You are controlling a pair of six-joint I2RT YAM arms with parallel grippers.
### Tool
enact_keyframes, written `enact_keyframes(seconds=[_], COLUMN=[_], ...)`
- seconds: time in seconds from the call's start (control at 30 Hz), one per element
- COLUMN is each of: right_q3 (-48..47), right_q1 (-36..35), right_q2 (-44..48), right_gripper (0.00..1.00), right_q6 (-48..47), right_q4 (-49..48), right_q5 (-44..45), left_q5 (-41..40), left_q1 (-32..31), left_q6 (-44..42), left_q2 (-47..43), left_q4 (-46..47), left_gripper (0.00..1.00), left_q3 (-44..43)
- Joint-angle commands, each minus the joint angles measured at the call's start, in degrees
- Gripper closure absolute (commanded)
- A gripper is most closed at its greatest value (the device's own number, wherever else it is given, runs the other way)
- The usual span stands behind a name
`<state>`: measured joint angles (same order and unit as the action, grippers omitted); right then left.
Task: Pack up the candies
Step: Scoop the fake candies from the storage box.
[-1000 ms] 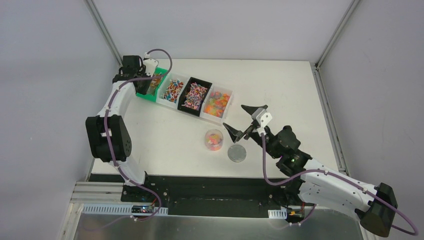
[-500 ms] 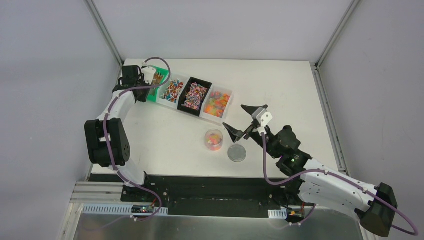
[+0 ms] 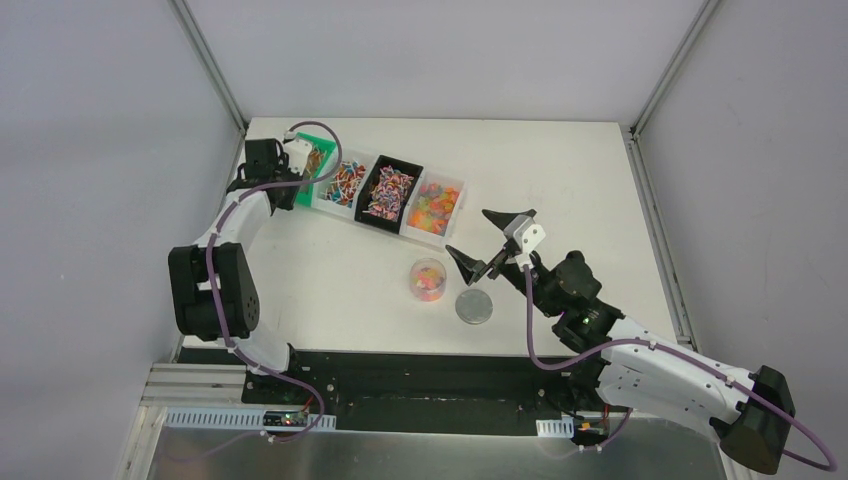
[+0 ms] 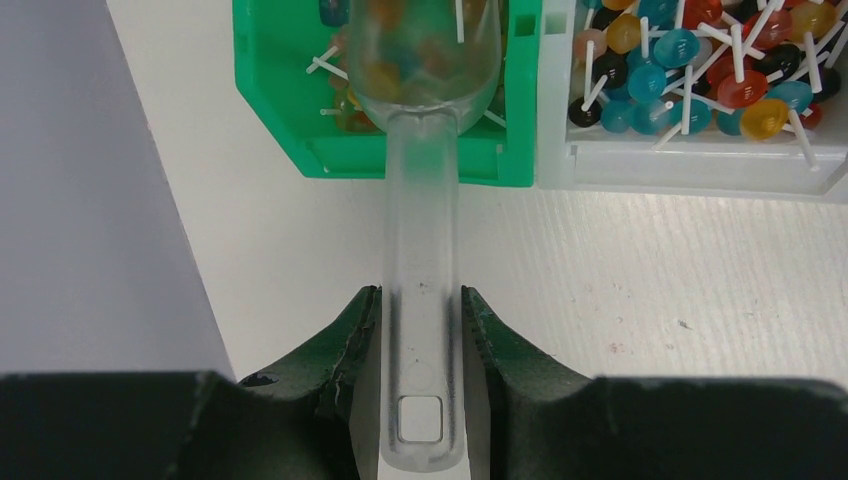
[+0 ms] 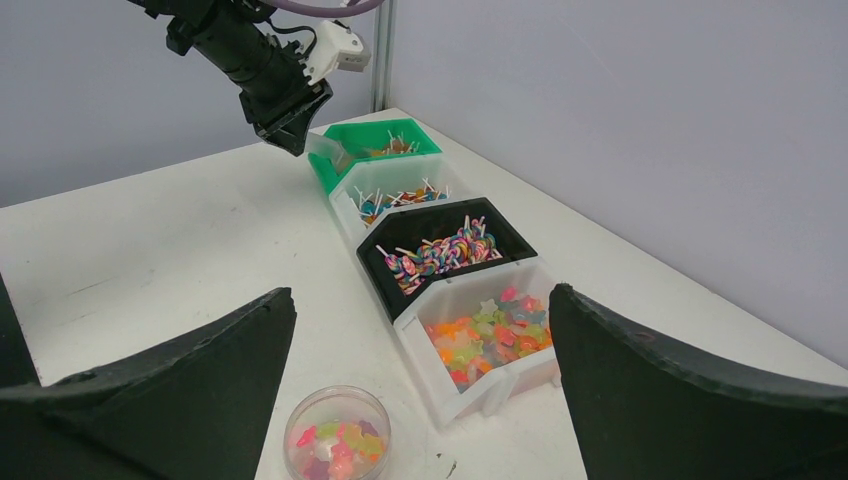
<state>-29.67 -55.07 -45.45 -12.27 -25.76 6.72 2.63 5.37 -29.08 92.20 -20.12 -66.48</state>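
Observation:
My left gripper [image 4: 421, 295] is shut on the handle of a clear plastic scoop [image 4: 422, 200]. The scoop's bowl [image 4: 425, 50] lies in the green bin [image 4: 290, 120] among amber candies [image 4: 350, 110] on sticks. From above, the left gripper [image 3: 283, 162] sits at the row's far left end. A small clear jar [image 3: 428, 279] holding star-shaped candies [image 5: 340, 440] stands mid-table, with the grey lid disc [image 3: 475, 306] beside it. My right gripper [image 3: 467, 231] hovers open to the right of the jar, nothing between its fingers.
Right of the green bin stand three more bins in a row: a white bin [image 4: 700, 165] of round lollipops, a black bin [image 5: 450, 250] of swirl lollipops, and a white bin [image 5: 490, 335] of star gummies. The table's left edge [image 4: 180, 200] runs close to the green bin.
The left gripper and its scoop have shifted slightly towards the near side at the green bin. The right arm, jar and lid have not moved.

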Motion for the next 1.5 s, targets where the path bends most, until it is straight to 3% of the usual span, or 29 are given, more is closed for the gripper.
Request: enact_keyframes(seconds=[0.0,0.17,0.87,1.47], right_q3=[-2.61,-2.55,-2.14,-3.26], right_q1=[-0.25,-0.23,-0.29,-0.26], right_q2=[0.01,-0.05,1.33,2.54], right_gripper=[0.00,0.00,0.00,0.00], right_q6=[1.01,1.20,-1.24,-2.21], right_q4=[-2.03,-2.16,-1.00,0.44], right_q5=[0.49,0.46,2.33,2.65], left_q5=[-0.41,-0.34,-1.87,-2.37], left_q1=[0.62,0.61,0.67,1.21], left_q6=[0.73,0.62,0.61,2.10], left_q2=[-5.32,-7.41,-11.20,-16.00], left_q4=[4.70,10.41,11.73,22.50], left_gripper=[1.00,1.00,1.00,1.00], left_q3=[3.88,7.66,9.33,17.52])
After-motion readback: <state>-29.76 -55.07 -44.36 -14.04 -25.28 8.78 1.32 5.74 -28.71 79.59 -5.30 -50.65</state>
